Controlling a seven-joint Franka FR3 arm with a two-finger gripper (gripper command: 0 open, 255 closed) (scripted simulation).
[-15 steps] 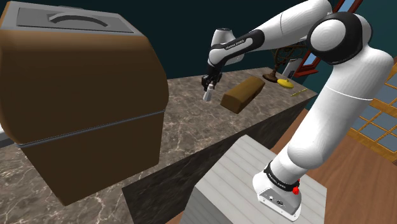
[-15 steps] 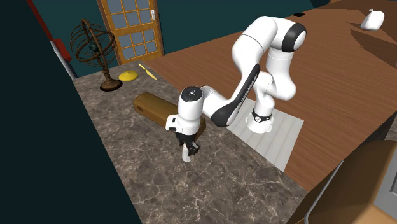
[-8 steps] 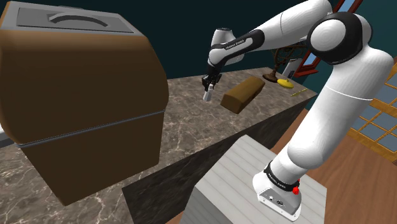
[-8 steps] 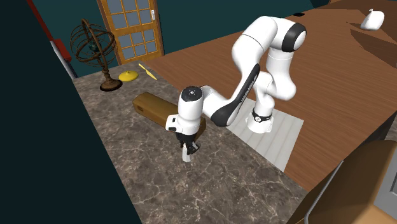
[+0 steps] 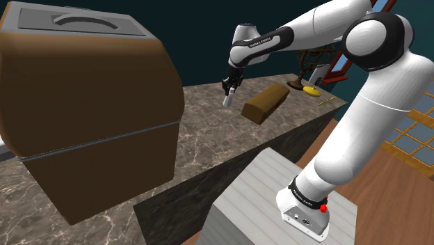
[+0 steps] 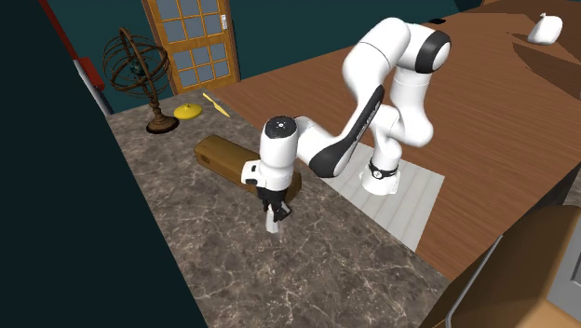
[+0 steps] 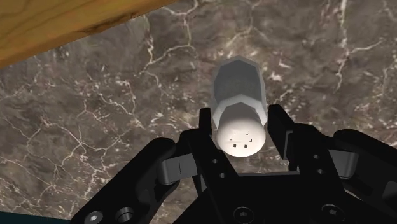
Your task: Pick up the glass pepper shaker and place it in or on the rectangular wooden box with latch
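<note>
The pepper shaker [image 7: 238, 95] is a small pale faceted bottle with a holed cap facing the wrist camera. My gripper [image 7: 240, 124] is shut on it, one black finger [image 7: 205, 124] on each side of its neck. In the shoulder view the gripper [image 5: 228, 92] holds the shaker [image 5: 227, 101] just over the marble counter [image 5: 209, 139], to the left of the long brown wooden box [image 5: 264, 102]. From the second exterior view, the shaker [image 6: 272, 224] hangs under the gripper [image 6: 273, 211] close beside the near end of the box [image 6: 219, 156]. An edge of the box [image 7: 63, 25] lies beyond the fingers.
A big brown chest [image 5: 83, 118] with a grey lid stands at the shoulder view's left. At the counter's far end are an armillary sphere [image 6: 135, 65] and a yellow dish [image 6: 189, 112]. The arm's base sits on the grey stand [image 5: 278, 202]. The wooden floor [image 6: 484, 121] lies beyond.
The arm has risen a little and the shaker has gone up with it, still clasped. The box has not moved.
</note>
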